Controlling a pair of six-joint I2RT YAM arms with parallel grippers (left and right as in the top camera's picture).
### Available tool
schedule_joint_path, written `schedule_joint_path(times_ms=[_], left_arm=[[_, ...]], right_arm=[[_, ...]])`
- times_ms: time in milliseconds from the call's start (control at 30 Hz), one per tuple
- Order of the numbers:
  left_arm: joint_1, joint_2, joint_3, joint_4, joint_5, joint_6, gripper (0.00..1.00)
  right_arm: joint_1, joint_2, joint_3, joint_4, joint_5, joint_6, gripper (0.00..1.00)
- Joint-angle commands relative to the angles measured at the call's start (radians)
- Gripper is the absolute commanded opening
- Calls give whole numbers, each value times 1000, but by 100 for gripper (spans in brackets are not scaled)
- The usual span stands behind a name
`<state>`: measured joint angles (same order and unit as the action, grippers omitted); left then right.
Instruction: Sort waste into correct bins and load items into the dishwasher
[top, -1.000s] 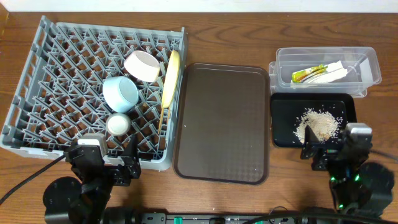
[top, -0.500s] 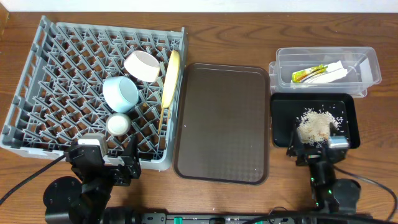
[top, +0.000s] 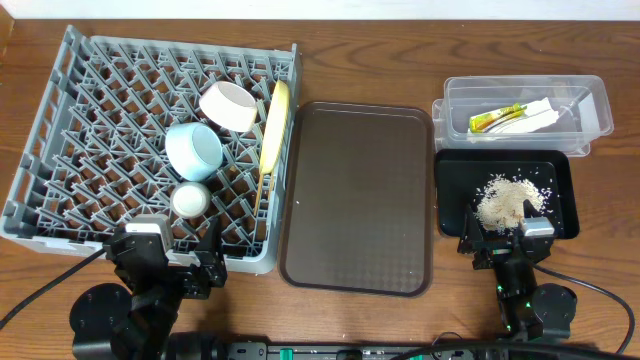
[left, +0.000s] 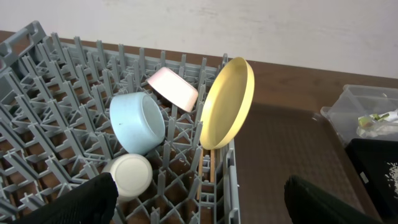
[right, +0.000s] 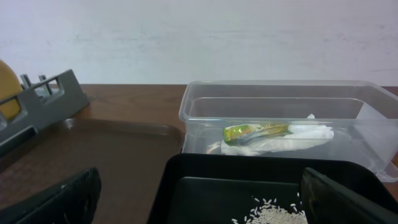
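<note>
Yellow-green printed wrapper (right: 256, 131) and crumpled white paper (right: 292, 138) lay in the clear plastic rectangular tub (right: 205, 109); beige rice-like crumbs (top: 507, 201) sat heaped in the shallow black rectangular tray (top: 455, 180) beside it. Round pale-yellow plate (left: 227, 102), light-blue bowl (left: 137, 121) and white bowl (left: 172, 88) stood in the grey pegged dish rack (left: 62, 74) on the wooden counter (top: 400, 60). Left fingers (left: 68, 202) and right fingers (right: 59, 199) were spread wide, holding nothing.

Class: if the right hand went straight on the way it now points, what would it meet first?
Probably the near rim of the black tray, just ahead of the open right hand. If it clears that low rim, the clear tub behind comes next; height is unclear.
</note>
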<state>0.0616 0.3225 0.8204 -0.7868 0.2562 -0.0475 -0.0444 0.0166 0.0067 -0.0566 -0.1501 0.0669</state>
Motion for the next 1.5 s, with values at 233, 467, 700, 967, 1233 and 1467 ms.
schedule_joint_path(times_ms=[233,467,700,967,1233,1467], left_arm=[[-2,-3,-3,3,5,16,89],[-2,-3,-3,3,5,17,89],[-2,-18,-15,-25,-14,37,89],[-47,-211,-392,192,-21,50,89],[-58,-321,-711,669,-31,28,89],[-59,-321,-816,903,-66,62,89]], right_arm=[[5,-8,-1,-3,-12,-2,99],[5,-8,-1,-3,-12,-1,99],[5,-8,-1,-3,-12,-2,99],[5,-8,-1,-3,-12,-1,99],[5,-8,-1,-3,-12,-2,99],[5,-8,-1,-3,-12,-2,99]])
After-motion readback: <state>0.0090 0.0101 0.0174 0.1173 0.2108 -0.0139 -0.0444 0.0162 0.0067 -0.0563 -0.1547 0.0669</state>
